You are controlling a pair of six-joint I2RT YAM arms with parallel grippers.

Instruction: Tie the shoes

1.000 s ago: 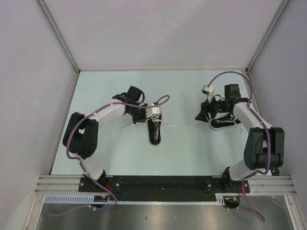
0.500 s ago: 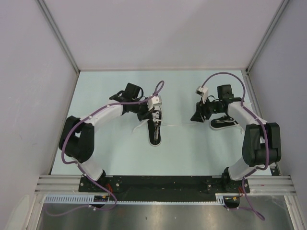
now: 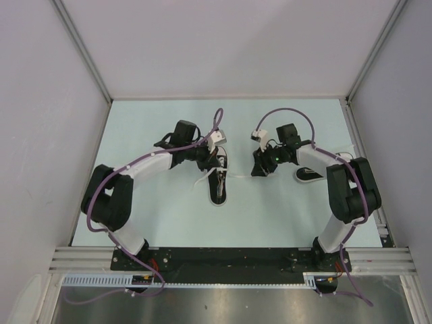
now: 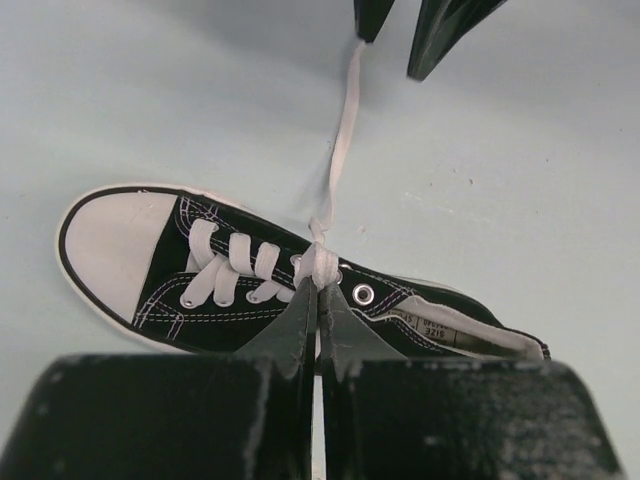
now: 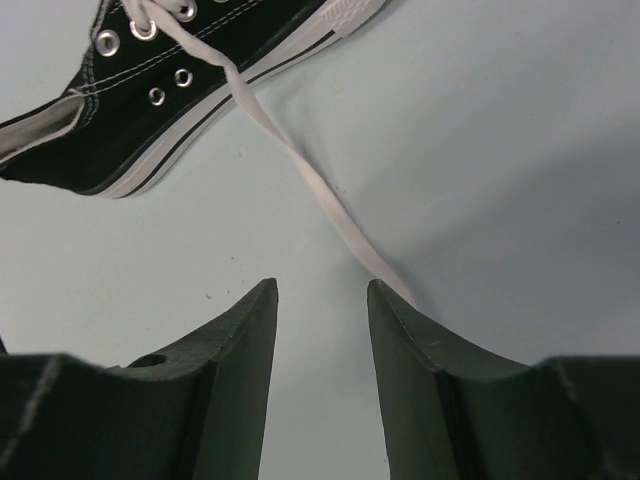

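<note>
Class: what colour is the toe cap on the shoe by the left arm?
White toe cap; the left wrist view shows it best.

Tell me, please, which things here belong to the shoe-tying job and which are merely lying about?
Job:
- laced shoe
- white lace
- second shoe
- left gripper, shut on the lace
- right gripper, open

Not the job:
- table
- purple cables

White arms (image 3: 150,164), black joints (image 3: 108,196), purple cables (image 3: 287,112); left claw (image 4: 318,295) and right claw (image 5: 320,290) are black.
</note>
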